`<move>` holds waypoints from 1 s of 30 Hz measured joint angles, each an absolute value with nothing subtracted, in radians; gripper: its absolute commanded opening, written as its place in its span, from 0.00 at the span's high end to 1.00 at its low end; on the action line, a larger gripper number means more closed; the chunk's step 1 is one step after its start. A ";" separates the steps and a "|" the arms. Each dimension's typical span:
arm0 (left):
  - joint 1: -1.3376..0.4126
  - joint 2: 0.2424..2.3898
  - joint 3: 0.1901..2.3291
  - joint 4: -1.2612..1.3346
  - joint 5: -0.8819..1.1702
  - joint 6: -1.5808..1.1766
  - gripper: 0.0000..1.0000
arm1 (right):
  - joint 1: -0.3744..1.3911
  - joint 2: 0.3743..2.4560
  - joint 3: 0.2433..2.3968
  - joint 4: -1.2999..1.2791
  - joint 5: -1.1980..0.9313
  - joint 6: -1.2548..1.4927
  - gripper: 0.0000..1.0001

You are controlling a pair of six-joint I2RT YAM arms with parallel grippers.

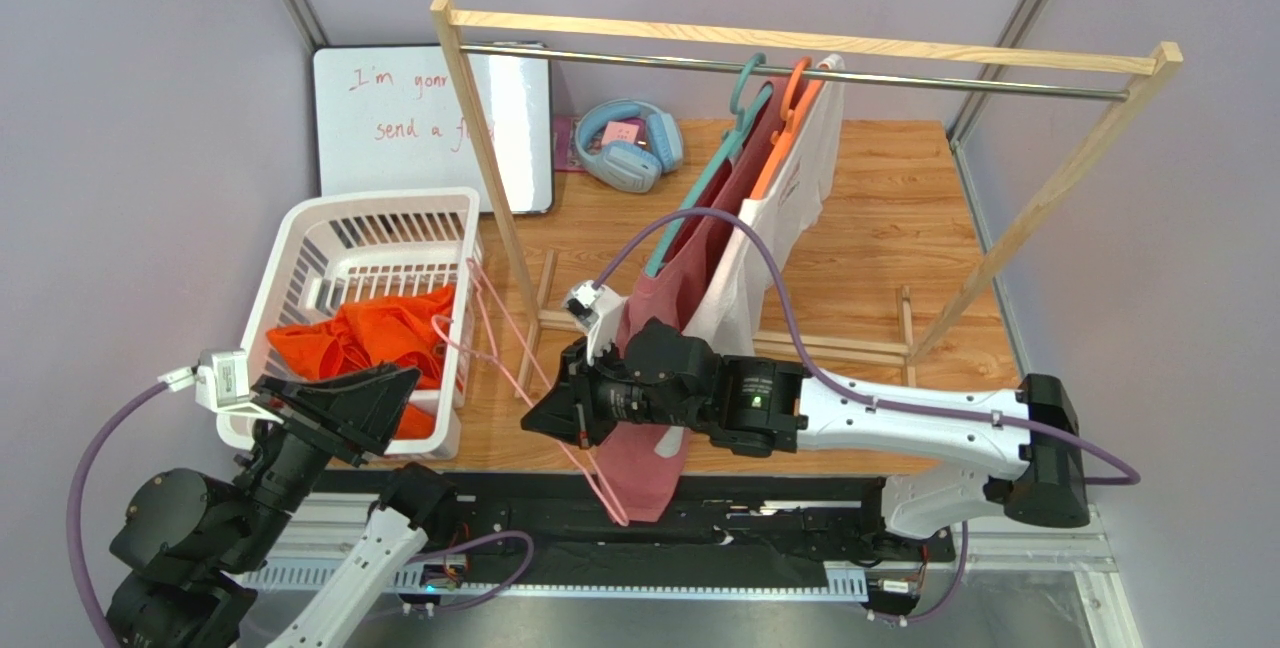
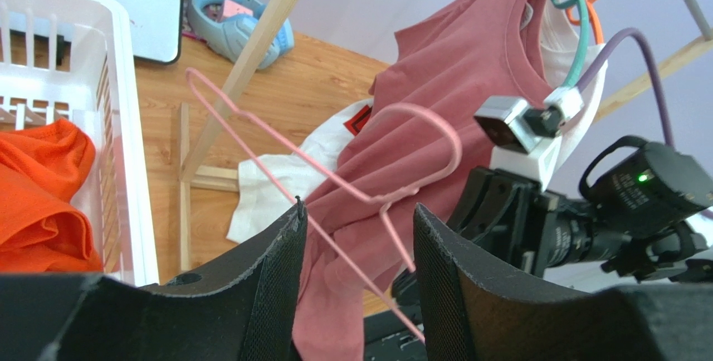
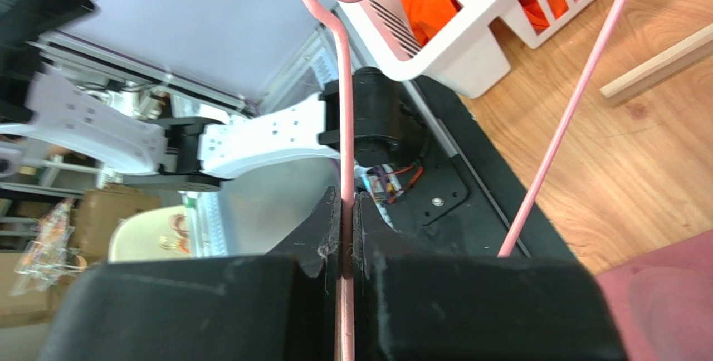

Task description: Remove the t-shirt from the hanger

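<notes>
My right gripper (image 1: 550, 417) is shut on a bare pink wire hanger (image 1: 511, 336), its wire pinched between the fingers in the right wrist view (image 3: 345, 127). The hanger stands between the basket and the rack and also shows in the left wrist view (image 2: 335, 179). An orange t-shirt (image 1: 368, 336) lies crumpled in the white basket (image 1: 376, 213). My left gripper (image 1: 394, 390) is open and empty at the basket's near right corner, with the pink hanger seen just beyond its jaws. A maroon t-shirt (image 1: 676, 288) hangs on a teal hanger (image 1: 744, 86).
A white t-shirt (image 1: 781, 213) hangs on an orange hanger (image 1: 792, 93) on the wooden rack's metal rail (image 1: 962, 78). A whiteboard (image 1: 406, 123) and blue headphones (image 1: 628, 146) are at the back. The rack's left post (image 1: 489, 153) stands beside the basket.
</notes>
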State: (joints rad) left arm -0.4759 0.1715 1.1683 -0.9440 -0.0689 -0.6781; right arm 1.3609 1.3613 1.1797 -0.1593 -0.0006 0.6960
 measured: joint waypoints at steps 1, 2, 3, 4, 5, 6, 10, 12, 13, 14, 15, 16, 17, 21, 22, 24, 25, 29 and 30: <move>-0.476 0.173 1.170 -0.951 -0.065 -0.675 0.45 | 1.361 1.350 1.179 -0.159 0.000 0.710 1.00; -0.476 0.175 1.174 -0.961 -0.060 -0.672 0.45 | 1.361 1.335 1.176 -0.158 0.000 0.727 1.00; -0.476 0.177 1.177 -0.969 -0.056 -0.668 0.45 | 1.361 1.317 1.171 -0.158 0.001 0.747 1.00; -0.476 0.179 1.179 -0.974 -0.054 -0.666 0.45 | 1.361 1.295 1.162 -0.154 0.001 0.765 1.00; -0.476 0.182 1.182 -0.978 -0.053 -0.663 0.45 | 1.361 1.272 1.152 -0.152 0.003 0.780 1.00; -0.476 0.185 1.182 -0.979 -0.052 -0.662 0.45 | 1.362 1.243 1.141 -0.153 0.007 0.797 1.00; -0.476 0.208 1.178 -0.985 -0.043 -0.663 0.46 | 1.377 1.163 1.147 -0.165 0.046 0.825 1.00; -0.476 0.219 1.172 -0.984 -0.034 -0.663 0.47 | 1.387 1.147 1.174 -0.184 0.075 0.826 1.00; -0.476 0.225 1.169 -0.984 -0.031 -0.664 0.47 | 1.390 1.142 1.187 -0.186 0.089 0.826 1.00; -0.476 0.230 1.166 -0.984 -0.026 -0.665 0.47 | 1.393 1.140 1.200 -0.186 0.104 0.826 1.00; -0.476 0.235 1.163 -0.984 -0.021 -0.665 0.47 | 1.394 1.139 1.211 -0.186 0.117 0.826 1.00; -0.476 0.237 1.161 -0.983 -0.015 -0.666 0.47 | 1.394 1.139 1.219 -0.186 0.129 0.826 1.00; -0.476 0.239 1.158 -0.984 -0.008 -0.667 0.47 | 1.394 1.139 1.227 -0.185 0.143 0.826 1.00; -0.476 0.239 1.155 -0.983 0.001 -0.671 0.48 | 1.395 1.151 1.259 -0.186 0.192 0.820 1.00; -0.476 0.239 1.155 -0.983 0.004 -0.672 0.48 | 1.395 1.163 1.279 -0.187 0.210 0.815 1.00; -0.476 0.239 1.155 -0.983 0.009 -0.674 0.48 | 1.395 1.196 1.325 -0.185 0.239 0.804 1.00; -0.476 0.239 1.155 -0.983 0.012 -0.675 0.48 | 1.395 1.210 1.345 -0.186 0.248 0.799 1.00; -0.476 0.239 1.155 -0.984 0.023 -0.675 0.48 | 1.395 1.251 1.411 -0.192 0.251 0.779 1.00; -0.476 0.239 1.155 -0.984 0.023 -0.675 0.48 | 1.395 1.250 1.418 -0.202 0.242 0.773 1.00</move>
